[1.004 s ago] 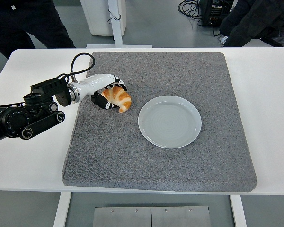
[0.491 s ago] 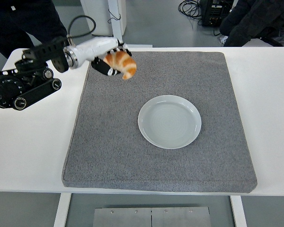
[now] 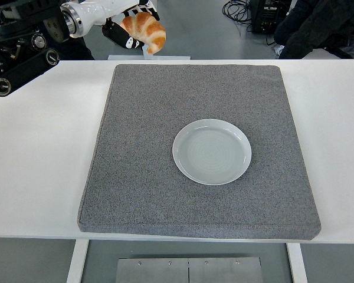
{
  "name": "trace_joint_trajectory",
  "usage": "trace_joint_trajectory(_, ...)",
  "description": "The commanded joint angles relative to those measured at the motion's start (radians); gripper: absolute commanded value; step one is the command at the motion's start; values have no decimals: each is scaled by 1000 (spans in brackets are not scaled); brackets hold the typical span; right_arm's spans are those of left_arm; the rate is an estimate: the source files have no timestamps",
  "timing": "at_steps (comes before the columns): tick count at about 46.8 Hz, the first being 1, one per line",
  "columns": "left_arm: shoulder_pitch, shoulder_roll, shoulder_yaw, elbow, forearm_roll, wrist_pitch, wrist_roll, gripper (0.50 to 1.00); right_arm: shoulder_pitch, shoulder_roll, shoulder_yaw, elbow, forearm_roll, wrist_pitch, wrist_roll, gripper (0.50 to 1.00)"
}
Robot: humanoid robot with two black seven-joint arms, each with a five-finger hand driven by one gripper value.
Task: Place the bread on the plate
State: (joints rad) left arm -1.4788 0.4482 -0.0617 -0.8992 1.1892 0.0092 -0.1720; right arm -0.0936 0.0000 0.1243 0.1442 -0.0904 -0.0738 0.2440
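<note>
Left hand (image 3: 125,23) grips the bread (image 3: 145,30), raised above the table.

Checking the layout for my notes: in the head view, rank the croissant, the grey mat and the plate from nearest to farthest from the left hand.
1. Croissant: held in the left hand, top left.
2. Grey mat: its far-left corner lies below the hand.
3. Plate: mid-mat, farthest.

A grey felt mat (image 3: 165,177) covers the white table (image 3: 41,153). At one o'clock, a dark-clothed person (image 3: 318,26) stands beside tangled cables (image 3: 239,9).
</note>
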Motion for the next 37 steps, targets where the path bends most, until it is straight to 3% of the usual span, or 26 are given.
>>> trace_joint_trajectory(1, -11, 0, 0, 0, 1, -8, 0, 500, 0, 0, 0, 0, 0, 0, 1, 1000)
trace_joint_trajectory(13, -50, -28, 0, 2, 3, -34, 0, 500, 0, 0, 0, 0, 0, 0, 0, 1000)
trace_joint_trajectory(32, -118, -301, 2, 75, 16, -87, -21, 500, 0, 0, 0, 0, 0, 0, 0, 1000)
trace_joint_trajectory(37, -135, -381, 52, 101, 6, -94, -32, 500, 0, 0, 0, 0, 0, 0, 1, 1000)
